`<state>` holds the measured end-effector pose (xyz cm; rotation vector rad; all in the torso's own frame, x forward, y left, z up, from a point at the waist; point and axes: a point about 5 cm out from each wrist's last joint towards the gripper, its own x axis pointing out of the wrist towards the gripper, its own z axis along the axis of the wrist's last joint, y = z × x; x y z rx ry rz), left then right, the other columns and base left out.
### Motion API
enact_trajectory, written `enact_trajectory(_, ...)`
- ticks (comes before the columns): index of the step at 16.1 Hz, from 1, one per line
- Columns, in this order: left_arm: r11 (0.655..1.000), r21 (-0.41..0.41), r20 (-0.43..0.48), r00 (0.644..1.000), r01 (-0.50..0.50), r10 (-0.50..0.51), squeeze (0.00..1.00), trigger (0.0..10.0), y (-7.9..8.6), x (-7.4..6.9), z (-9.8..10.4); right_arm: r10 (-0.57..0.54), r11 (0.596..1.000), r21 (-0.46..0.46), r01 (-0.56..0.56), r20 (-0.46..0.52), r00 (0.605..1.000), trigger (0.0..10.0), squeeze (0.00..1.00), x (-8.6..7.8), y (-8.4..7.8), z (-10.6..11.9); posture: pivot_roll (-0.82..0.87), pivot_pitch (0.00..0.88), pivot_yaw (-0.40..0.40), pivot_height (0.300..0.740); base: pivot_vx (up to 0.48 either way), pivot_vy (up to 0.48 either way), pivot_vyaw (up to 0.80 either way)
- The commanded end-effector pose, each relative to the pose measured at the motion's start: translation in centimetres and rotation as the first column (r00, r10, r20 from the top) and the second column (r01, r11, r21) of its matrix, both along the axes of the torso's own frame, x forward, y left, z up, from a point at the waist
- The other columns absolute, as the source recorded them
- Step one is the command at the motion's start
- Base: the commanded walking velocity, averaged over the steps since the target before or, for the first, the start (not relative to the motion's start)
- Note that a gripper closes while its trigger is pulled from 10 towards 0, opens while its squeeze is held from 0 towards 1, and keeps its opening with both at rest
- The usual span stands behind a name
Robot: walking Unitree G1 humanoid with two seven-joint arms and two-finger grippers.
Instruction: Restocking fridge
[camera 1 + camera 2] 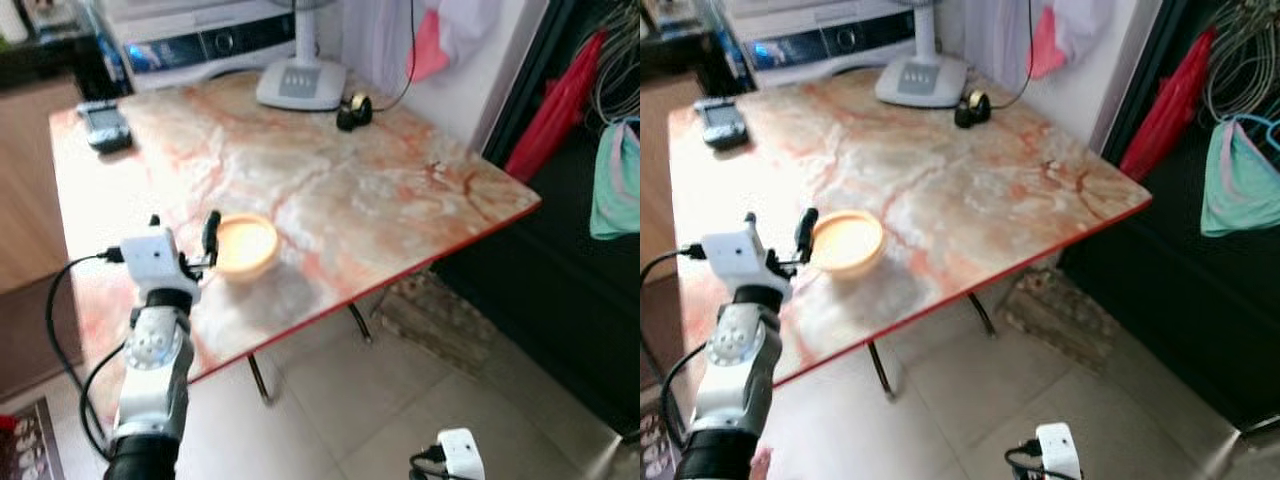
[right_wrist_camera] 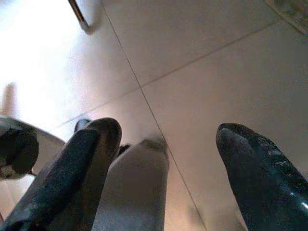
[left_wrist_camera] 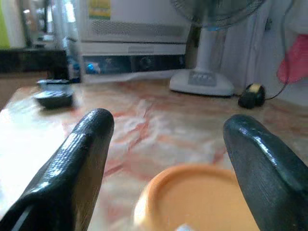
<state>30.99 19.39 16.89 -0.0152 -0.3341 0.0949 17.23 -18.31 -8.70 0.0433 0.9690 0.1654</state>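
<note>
Round orange container point(image 1: 246, 246), shallow and wide, capped with a flat lid of the same pale orange colour. Upright on the marble-patterned table point(image 1: 400, 190), well in from the far edge and close to the near red-trimmed edge, toward the near left corner. Lid seated flat, with a raised rim around its top. Sits lower than and to the right of the left gripper point(image 1: 183, 237), whose two black fingers point(image 3: 77, 163) stand spread to the left of it, not touching. Glossy surface, washed out by bright light; contents cannot be made out.
</note>
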Motion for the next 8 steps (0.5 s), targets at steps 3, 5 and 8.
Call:
enact_trajectory(3, 0.999, -0.026, 0.016, 1.000, -0.018, 0.019, 0.00, 10.0, 0.0, -0.1, 0.3, -0.016, 1.000, -0.022, 0.016, -0.019, 1.000, 10.0, 0.00, -0.6, -1.0, -0.1, -0.03, 0.064, -0.041, 0.740, 0.084, 0.000, 0.00)
enact_trajectory(5, 0.986, -0.155, 0.000, 0.998, -0.064, 0.065, 0.00, 10.0, 1.2, -0.2, 0.2, -0.023, 0.999, -0.023, 0.022, -0.018, 1.000, 10.0, 0.00, -0.5, -1.1, -0.1, -0.03, 0.070, -0.041, 0.740, 0.000, 0.000, 0.00)
enact_trajectory(8, 0.961, -0.264, -0.021, 0.996, -0.089, 0.087, 0.00, 10.0, 3.1, -0.1, 0.6, -0.028, 0.999, -0.025, 0.028, -0.019, 0.999, 10.0, 0.00, -0.5, -1.1, -0.1, -0.03, 0.080, -0.044, 0.740, 0.000, 0.000, 0.00)
